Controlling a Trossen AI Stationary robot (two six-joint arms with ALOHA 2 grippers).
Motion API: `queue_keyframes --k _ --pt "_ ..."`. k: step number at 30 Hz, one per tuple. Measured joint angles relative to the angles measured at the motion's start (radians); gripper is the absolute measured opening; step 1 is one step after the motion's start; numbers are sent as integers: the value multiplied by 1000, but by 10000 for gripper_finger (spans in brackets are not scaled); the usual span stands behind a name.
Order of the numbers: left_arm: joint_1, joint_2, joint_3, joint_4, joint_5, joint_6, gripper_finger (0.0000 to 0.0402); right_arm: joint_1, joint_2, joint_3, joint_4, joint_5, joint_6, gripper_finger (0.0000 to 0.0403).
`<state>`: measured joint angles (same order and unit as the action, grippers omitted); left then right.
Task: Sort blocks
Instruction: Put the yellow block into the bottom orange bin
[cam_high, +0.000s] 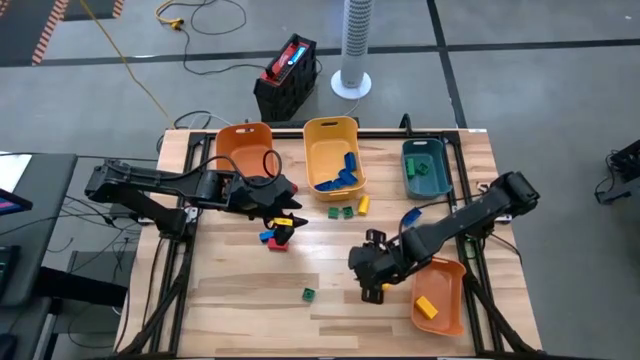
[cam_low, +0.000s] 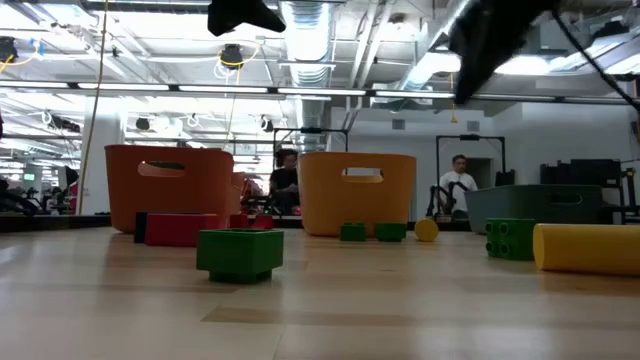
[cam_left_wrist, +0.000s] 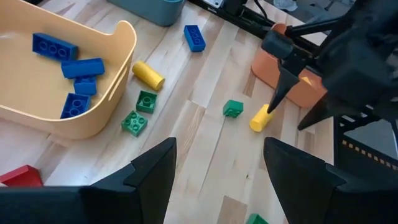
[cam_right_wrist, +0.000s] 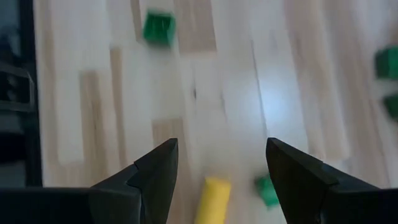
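Right tool (cam_right_wrist: 217, 165) released, empty, hanging just above small yellow plastic cylinder block (cam_right_wrist: 211, 199) on wooden tabletop (cam_right_wrist: 236, 93) (prob. lining up a pick). Left tool (cam_left_wrist: 214, 168) also released, over red/blue blocks (cam_high: 277, 236).

Even overhead light, one blurred wrist picture

Ceiling strip lights (cam_low: 330, 92) shine brightly in the room behind, leaving both arms as dark silhouettes against them. The tabletop (cam_right_wrist: 217, 112) carries a pale glare patch and is smeared with blur in the right wrist view; shadows under the green block (cam_low: 240, 252) are soft.
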<state>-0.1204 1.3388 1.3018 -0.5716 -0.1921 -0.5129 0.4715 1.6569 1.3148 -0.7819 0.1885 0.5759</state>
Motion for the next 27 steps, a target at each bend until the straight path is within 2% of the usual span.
queue_keyframes --k 6,15,20,27 --pt "0 0 0 -2 0 3 235 22 0 -83 6 -83 65 254" --pt "0 0 0 -2 0 29 235 82 1 -199 43 -90 98 254" --pt "0 0 0 -2 0 37 235 113 2 -261 154 -112 100 254" --pt "0 0 0 -2 0 30 235 83 81 -265 146 -111 87 254"
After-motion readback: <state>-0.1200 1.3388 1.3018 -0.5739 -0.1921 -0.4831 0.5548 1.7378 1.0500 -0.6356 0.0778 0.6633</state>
